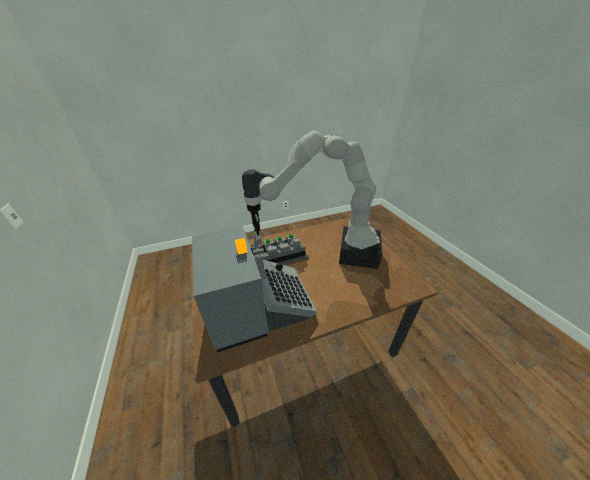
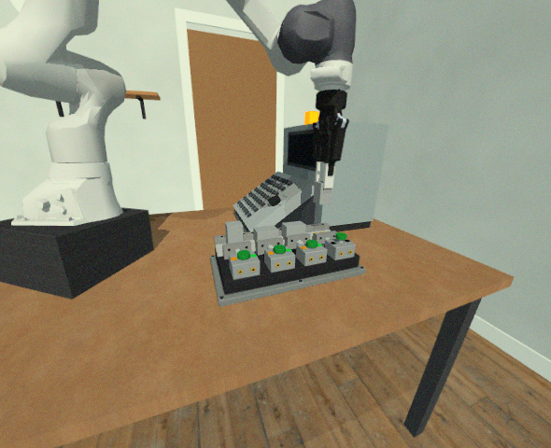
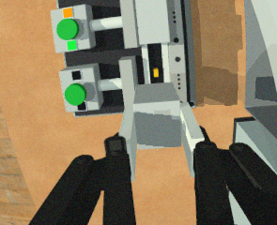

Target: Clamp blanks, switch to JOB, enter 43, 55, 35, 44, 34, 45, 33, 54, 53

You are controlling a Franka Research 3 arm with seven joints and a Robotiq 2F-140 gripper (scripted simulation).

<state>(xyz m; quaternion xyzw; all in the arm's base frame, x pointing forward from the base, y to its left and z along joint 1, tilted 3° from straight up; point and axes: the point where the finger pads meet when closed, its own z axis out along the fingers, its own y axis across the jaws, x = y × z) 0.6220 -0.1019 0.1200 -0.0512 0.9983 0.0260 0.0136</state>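
Observation:
My gripper (image 1: pixel 257 237) (image 2: pixel 324 185) (image 3: pixel 157 119) is shut on a grey blank (image 2: pixel 323 195) (image 3: pixel 157 128), held in the air above and beside the end station nearest the cabinet. That station's rails (image 3: pixel 164 61) show no blank; its green-knobbed valve (image 2: pixel 341 237) (image 3: pixel 75 95) has both lenses dark. The other three valves (image 2: pixel 243 255) (image 2: pixel 279 249) (image 2: pixel 311 244) show amber and green lit. Their stations hold grey blanks (image 2: pixel 233 231) (image 2: pixel 265 232) (image 2: pixel 293 228); the one nearest the robot base looks narrower and taller. The amber lamp (image 1: pixel 240 245) (image 2: pixel 311 117) is lit. The selector (image 1: pixel 278 267) (image 2: pixel 273 199) position is unreadable.
The sloped key panel (image 1: pixel 287 286) (image 2: pixel 254 203) stands beside the vise row, with no lit key discernible. The tall grey cabinet (image 1: pixel 225 268) (image 2: pixel 353 178) stands close to the gripper. The black base block (image 1: pixel 360 255) (image 2: pixel 24 262) is at the other end of the table.

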